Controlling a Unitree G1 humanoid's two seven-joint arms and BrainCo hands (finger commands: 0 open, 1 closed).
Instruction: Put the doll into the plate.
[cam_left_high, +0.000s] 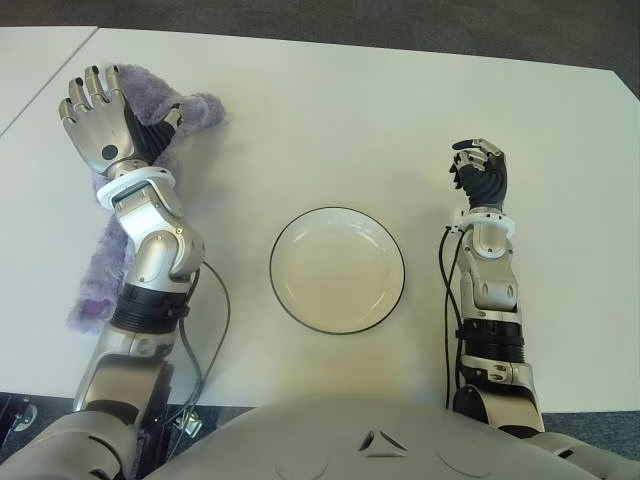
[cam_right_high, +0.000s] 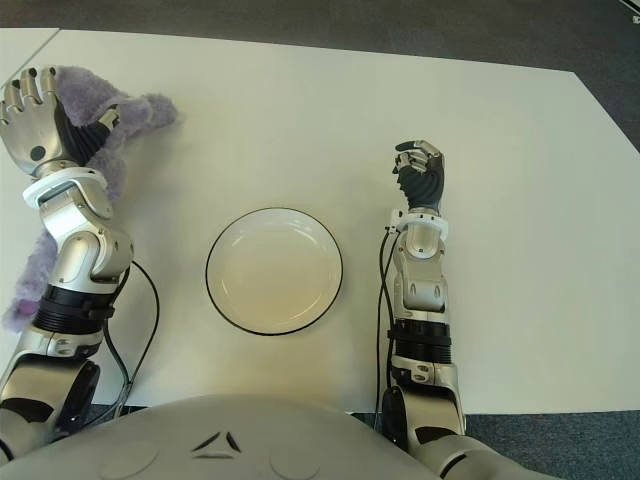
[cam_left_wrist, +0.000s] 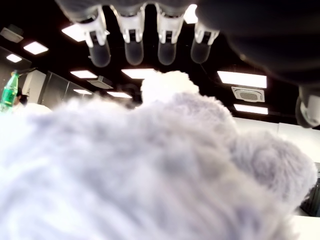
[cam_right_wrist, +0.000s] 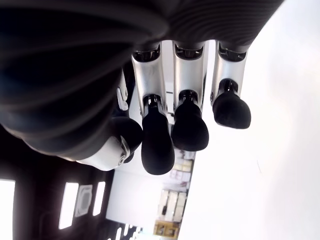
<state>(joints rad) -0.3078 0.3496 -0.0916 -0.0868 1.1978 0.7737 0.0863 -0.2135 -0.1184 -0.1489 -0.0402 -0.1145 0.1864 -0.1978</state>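
Purple fuzzy doll (cam_left_high: 190, 112) lying on white table (cam_left_high: 330, 120), far left, stretched out under left forearm, well apart from plate. Left hand (cam_left_high: 100, 115) over doll's far end, fingers (cam_left_wrist: 133, 47) straight and spread, not gripping anything. White plate (cam_left_high: 290, 300) with dark rim sits near centre, nothing in it. Right hand (cam_left_high: 480, 170) right of plate, fingers (cam_right_wrist: 157, 145) curled in, holding nothing.
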